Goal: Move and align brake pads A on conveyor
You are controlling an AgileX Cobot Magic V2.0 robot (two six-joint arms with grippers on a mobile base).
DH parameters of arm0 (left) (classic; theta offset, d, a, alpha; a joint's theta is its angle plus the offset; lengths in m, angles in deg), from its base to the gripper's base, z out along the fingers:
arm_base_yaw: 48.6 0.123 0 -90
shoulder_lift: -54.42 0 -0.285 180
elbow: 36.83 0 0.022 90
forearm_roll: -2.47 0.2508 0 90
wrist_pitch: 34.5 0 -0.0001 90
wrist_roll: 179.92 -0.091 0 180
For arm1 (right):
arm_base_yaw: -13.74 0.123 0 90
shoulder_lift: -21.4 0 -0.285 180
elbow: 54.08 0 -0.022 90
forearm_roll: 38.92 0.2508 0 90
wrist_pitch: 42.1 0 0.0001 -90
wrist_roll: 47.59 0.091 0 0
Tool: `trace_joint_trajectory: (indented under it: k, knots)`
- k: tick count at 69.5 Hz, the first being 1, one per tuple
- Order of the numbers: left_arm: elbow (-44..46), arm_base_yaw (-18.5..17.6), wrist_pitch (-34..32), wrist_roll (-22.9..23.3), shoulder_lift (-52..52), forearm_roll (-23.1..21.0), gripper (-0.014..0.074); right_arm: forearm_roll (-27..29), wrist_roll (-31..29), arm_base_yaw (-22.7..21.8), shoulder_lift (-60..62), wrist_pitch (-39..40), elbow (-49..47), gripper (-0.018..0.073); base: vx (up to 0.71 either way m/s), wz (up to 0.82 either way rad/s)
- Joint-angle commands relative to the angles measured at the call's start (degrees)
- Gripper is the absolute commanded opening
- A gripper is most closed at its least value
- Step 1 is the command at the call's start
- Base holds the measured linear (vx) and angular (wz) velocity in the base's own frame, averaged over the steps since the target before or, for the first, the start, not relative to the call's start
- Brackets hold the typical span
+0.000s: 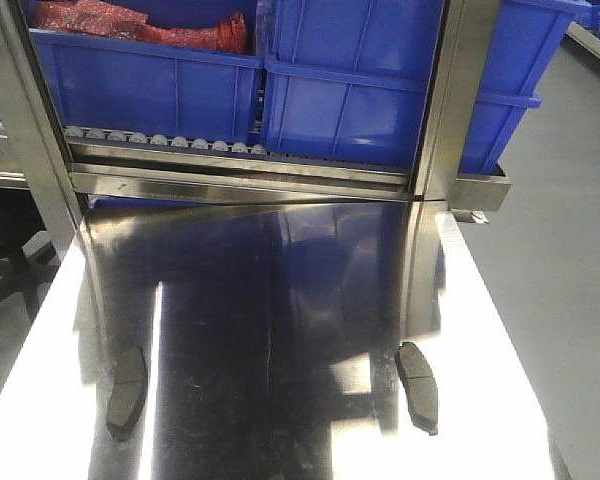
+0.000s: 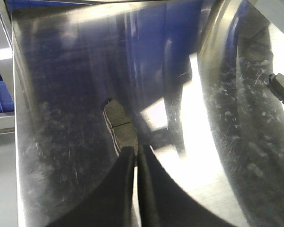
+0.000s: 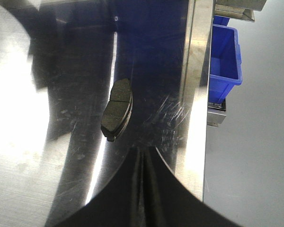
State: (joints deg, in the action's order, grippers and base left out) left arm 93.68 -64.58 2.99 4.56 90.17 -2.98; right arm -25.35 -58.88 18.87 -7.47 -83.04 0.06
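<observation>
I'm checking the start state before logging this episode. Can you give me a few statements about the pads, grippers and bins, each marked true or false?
1. Two brake pads lie on the steel tabletop. True.
2. The pads touch each other. False: they lie well apart, one toward each side of the tabletop.
3. The right gripper holds a pad. False: its fingers are shut on nothing, and the pad lies free on the tabletop ahead of it.
4. Blue bins stand on the roller track behind the tabletop. True.
</observation>
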Motion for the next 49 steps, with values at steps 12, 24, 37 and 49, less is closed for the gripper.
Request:
trace_joint_trajectory:
  k: [12, 24, 37, 49]
  knots:
    - [1.6, -0.2, -4.9, 0.2, 0.4, -0.4, 0.0181, 0.2, -0.6, -0.1, -0.4, 3.5, -1.6, -0.0005, 0.00, 0.00]
    - [1.6, -0.2, -4.9, 0.3, 0.4, -0.5, 0.0572, 0.2, -0.6, -0.1, -0.4, 3.5, -1.6, -0.0003, 0.00, 0.00]
    - [1.6, -0.2, -5.0, 0.3, 0.4, -0.5, 0.0729, 0.2, -0.6, -0.1, -0.4, 3.5, -1.6, -0.0003, 0.00, 0.00]
    - [1.7, -0.2, -5.5, 1.8, 0.7, -0.6, 0.0694, 0.2, -0.6, -0.1, -0.4, 3.5, -1.6, -0.0003, 0.00, 0.00]
